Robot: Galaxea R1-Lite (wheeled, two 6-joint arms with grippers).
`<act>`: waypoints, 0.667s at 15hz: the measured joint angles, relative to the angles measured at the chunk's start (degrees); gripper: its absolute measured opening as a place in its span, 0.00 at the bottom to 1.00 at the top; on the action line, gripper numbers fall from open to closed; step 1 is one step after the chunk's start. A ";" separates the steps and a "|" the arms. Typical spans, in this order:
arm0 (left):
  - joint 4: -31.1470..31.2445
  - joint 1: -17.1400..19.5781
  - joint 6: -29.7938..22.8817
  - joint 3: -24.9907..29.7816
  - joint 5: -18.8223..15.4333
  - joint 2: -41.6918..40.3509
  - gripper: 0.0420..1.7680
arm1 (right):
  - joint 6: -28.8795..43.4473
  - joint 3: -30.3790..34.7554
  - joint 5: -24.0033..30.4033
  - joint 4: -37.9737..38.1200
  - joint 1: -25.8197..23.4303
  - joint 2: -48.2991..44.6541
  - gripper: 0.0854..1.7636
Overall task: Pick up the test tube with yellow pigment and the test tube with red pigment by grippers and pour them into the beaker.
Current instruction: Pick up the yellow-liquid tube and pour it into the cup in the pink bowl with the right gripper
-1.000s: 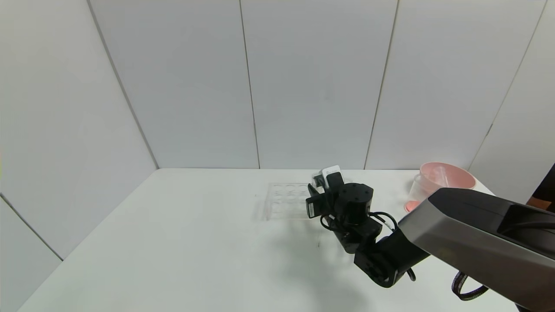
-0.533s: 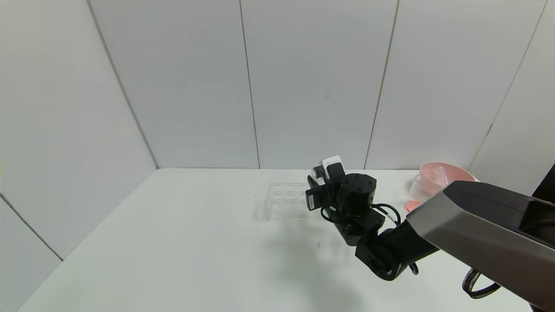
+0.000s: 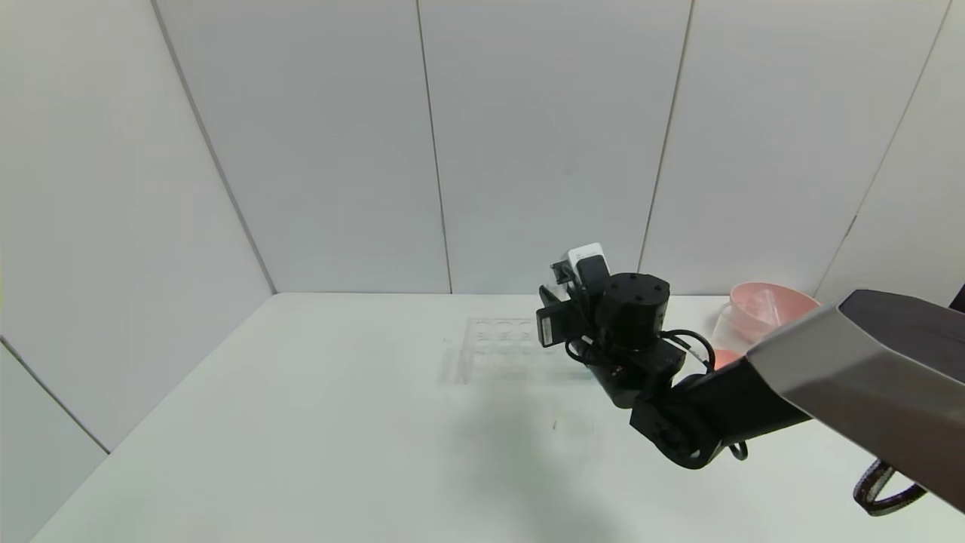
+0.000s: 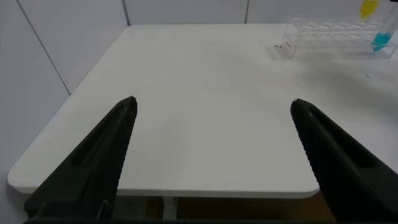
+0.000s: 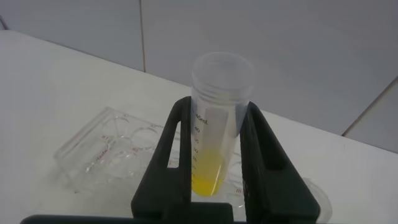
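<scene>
- The right gripper (image 5: 213, 168) is gripping the test tube with yellow pigment (image 5: 219, 121) between its closed fingers (image 5: 171, 155), holding it upright above the clear rack (image 5: 109, 152) near the far middle of the worktop (image 3: 301, 422).
- Judging by this, the first pick is done and the carrying step is in hand: the yellow tube is clear of the rack and is not yet at the beaker (image 3: 727, 328).
- The beaker is standing at the far right of the worktop, just in front of the pink bowl (image 3: 776, 302); the next move is calling for a carry to the right with the tube kept upright, then a tilt over the beaker's rim.
- The left gripper (image 4: 211, 155) is waiting well above the near edge of the worktop, well apart from the rack, its fingers (image 4: 106, 149) standing wide open and holding nothing.
- Counting what is showing: one yellow tube, one blue-tipped tube (image 4: 380, 38) standing in the rack, one rack, one beaker, one pink bowl, two grippers.
- The test tube with red pigment is not showing clearly in any view, so I cannot tell where it is.
</scene>
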 joint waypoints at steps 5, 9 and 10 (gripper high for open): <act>0.00 0.00 -0.01 0.00 0.02 0.00 1.00 | 0.33 -1.49 0.09 6.16 0.02 -4.66 0.26; 0.00 0.00 0.00 0.00 0.00 0.00 1.00 | 1.08 -3.34 0.20 14.08 -0.67 -9.09 0.26; 0.00 0.00 0.00 0.00 0.02 0.00 1.00 | 1.85 -4.02 0.27 17.38 -1.08 -10.53 0.26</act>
